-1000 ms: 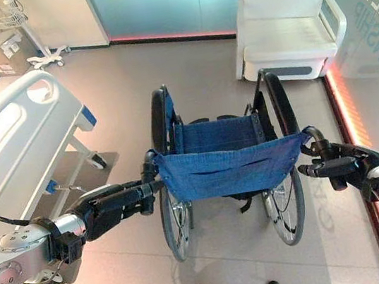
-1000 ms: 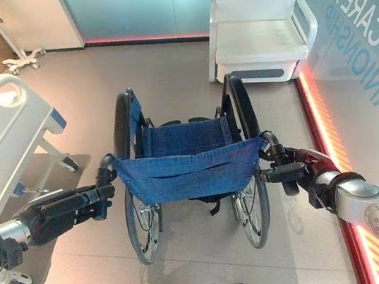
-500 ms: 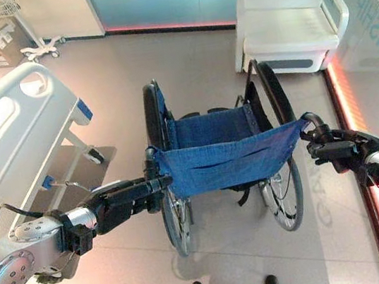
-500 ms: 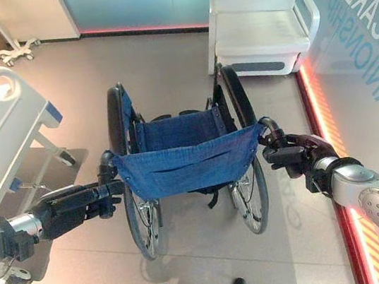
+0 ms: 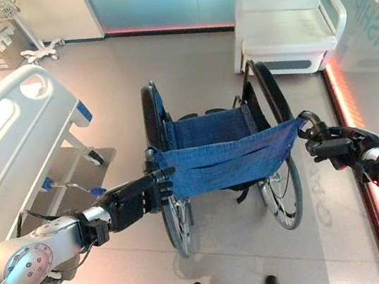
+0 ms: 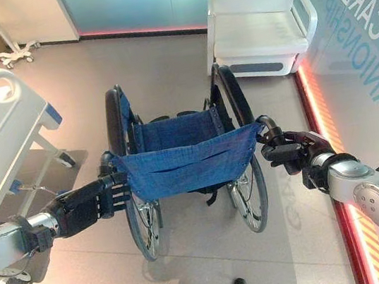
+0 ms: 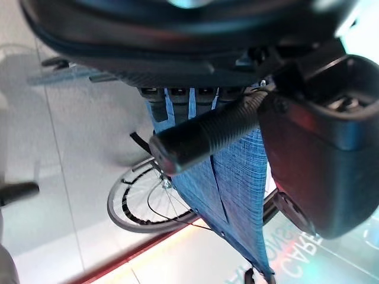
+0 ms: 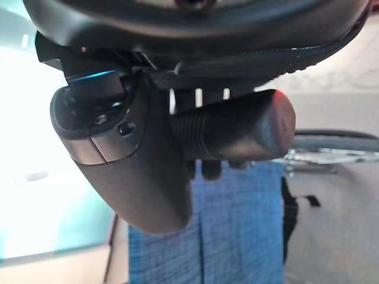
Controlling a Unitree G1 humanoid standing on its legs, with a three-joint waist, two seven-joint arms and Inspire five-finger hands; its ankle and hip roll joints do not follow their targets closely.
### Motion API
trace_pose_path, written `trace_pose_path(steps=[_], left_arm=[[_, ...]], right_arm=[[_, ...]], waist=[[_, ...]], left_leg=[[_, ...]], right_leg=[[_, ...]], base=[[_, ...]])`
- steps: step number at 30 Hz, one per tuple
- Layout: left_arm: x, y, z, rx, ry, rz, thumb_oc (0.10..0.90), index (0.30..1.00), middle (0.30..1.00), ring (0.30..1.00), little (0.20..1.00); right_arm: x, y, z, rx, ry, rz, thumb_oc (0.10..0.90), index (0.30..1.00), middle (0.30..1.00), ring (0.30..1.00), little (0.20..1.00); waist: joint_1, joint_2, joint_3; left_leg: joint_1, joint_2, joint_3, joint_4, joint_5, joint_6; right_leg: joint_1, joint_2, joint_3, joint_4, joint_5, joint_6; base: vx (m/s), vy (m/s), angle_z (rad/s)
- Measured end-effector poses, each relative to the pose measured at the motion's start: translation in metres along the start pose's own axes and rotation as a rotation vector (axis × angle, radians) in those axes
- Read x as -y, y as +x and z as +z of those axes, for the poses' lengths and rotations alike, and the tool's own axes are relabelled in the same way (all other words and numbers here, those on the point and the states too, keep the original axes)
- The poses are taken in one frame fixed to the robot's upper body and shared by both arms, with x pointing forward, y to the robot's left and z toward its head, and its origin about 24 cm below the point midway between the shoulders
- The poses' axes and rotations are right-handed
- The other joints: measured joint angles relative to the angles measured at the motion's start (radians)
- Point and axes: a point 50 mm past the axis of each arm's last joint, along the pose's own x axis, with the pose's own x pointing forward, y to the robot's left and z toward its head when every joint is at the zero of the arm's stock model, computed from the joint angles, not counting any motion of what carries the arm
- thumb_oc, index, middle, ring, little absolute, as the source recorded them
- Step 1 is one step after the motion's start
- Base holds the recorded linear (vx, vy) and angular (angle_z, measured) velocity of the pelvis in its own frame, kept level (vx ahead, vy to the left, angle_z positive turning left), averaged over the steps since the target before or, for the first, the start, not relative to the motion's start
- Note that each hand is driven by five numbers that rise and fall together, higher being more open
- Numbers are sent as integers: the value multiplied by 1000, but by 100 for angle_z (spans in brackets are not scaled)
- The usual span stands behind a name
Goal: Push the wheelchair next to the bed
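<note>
The wheelchair (image 5: 224, 158) has a blue cloth back and seat and black wheels, and it stands in the middle of the floor facing away from me. The white bed (image 5: 4, 141) lies to its left, with a gap of floor between them. My left hand (image 5: 130, 201) is open against the left push handle (image 7: 207, 133), a black ribbed grip. On the other side, my right hand (image 5: 336, 146) is shut round the right push handle (image 8: 237, 133), with the thumb (image 8: 136, 177) wrapped beside it.
A white padded chair (image 5: 291, 34) stands beyond the wheelchair at the back right. A glass wall with a red light strip (image 5: 366, 180) runs along the right. A cardboard box (image 5: 0, 45) and a wheeled stand (image 5: 41, 53) sit at the far left.
My left hand's fingers, stretched along the handle before, are still stretched out. The wheelchair has moved a little forward and turned slightly left, toward the bed.
</note>
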Motion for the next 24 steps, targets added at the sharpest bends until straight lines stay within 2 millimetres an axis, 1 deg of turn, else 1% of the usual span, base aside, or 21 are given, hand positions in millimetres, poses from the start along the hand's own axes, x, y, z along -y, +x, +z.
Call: trace_pose_path(steps=[1, 2, 5, 11, 24], left_arm=[[1, 1, -1, -4, 1, 3, 480, 420, 420, 420, 420], [1, 3, -1, -6, -1, 3, 400, 300, 300, 300, 300], [2, 5, -1, 1, -13, 3, 400, 300, 300, 300, 300], [3, 8, -1, 30, -32, 15, 400, 300, 300, 300, 300], [3, 9, -1, 32, -34, 24, 400, 300, 300, 300, 300]], right_arm=[[-1, 1, 0, 0, -2, 2, 400, 300, 300, 300, 300], [-1, 1, 1, -1, -2, 2, 400, 300, 300, 300, 300], [-1, 1, 1, 0, -2, 4, 400, 300, 300, 300, 300], [-2, 1, 1, 0, -2, 6, 400, 300, 300, 300, 300], [-3, 1, 1, 1, -1, 9, 400, 300, 300, 300, 300]], waist=[[-2, -1, 0], [-4, -1, 1], [-7, -4, 2], [-10, -19, 11], [-12, -20, 12]], left_leg=[[1, 0, 0, 0, 0, 0], [1, 0, 0, 0, 0, 0], [2, 0, 0, 0, 0, 0], [2, 0, 2, 0, 0, 0], [3, 0, 3, 0, 0, 0]], right_leg=[[1, 0, 0, 0, 0, 0], [1, 0, 0, 0, 0, 0], [2, 0, 1, 0, 0, 0], [2, 0, 3, 0, 0, 0], [2, 0, 4, 0, 0, 0]], base=[[0, 0, 0], [0, 0, 0], [0, 0, 0], [0, 0, 0], [0, 0, 0]])
